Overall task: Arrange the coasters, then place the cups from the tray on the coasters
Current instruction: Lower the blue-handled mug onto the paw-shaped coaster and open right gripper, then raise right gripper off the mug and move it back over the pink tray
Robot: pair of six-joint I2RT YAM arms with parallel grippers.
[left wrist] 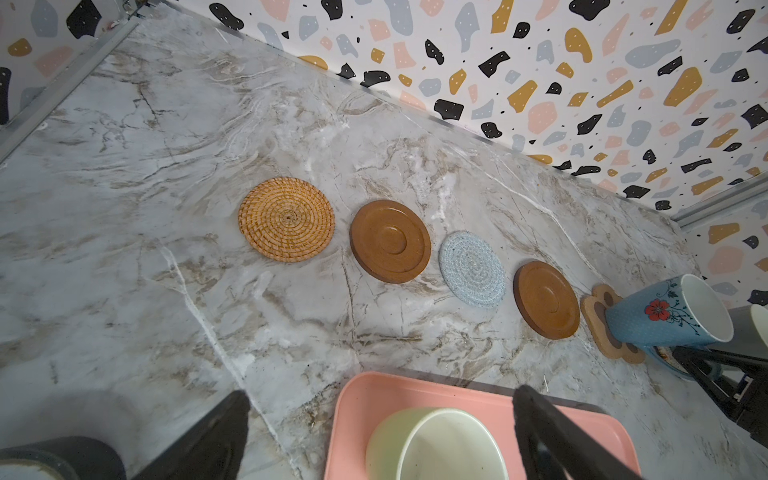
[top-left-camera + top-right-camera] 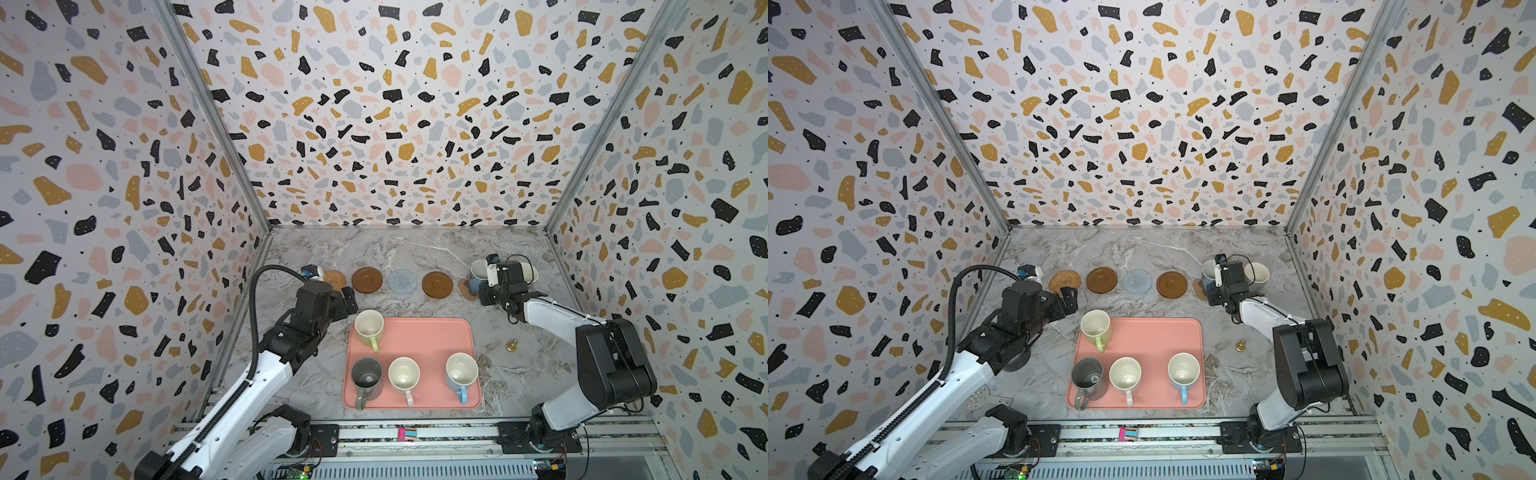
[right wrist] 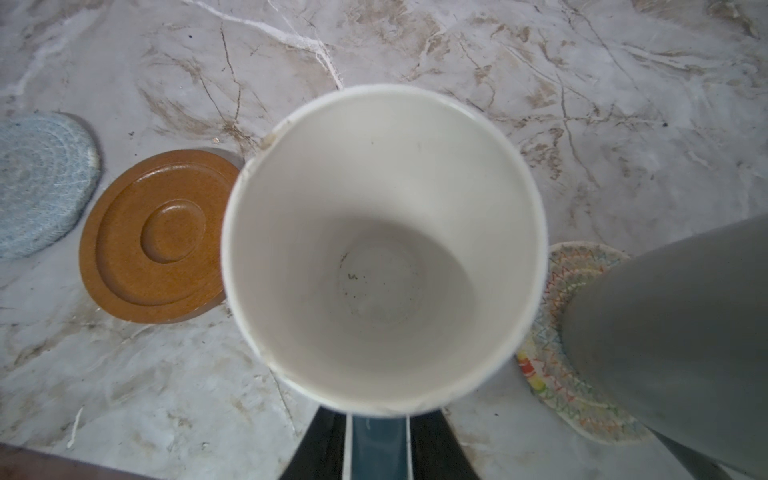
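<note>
Got blue mug [image 1: 665, 316] standing on paw coaster [image 1: 598, 307], far right end of coaster row, beside grey mug [image 3: 673, 332] on cream coaster [image 3: 557, 374]. Reads as seated, mouth up, long axis vertical, handle toward right gripper [image 3: 378, 415]. Seeing fingers either side of that handle, close in; cannot tell whether clamped or loose. Seeing left gripper [image 1: 380, 392] spread wide, holding nothing, hanging near far-left corner of tray [image 2: 432, 332] by green mug [image 2: 369, 328].

Handling guess: treat as glazed ceramic, rigid, fairly heavy for a pinch, slick, chips if knocked into grey mug. Take by handle, or pinch across wall at rim; with handle grip, expect off-centre weight and tilt. For release, open slow and back straight out along handle line to avoid dragging mug off coaster. Same for the four on tray: all upright, handles toward near edge. Leaves four bare coasters: tan woven [image 1: 286, 219], wooden discs [image 1: 390, 241], blue-grey [image 1: 472, 270]. Green mug likely next; handle facing away from left gripper, so rim pinch easier.
</note>
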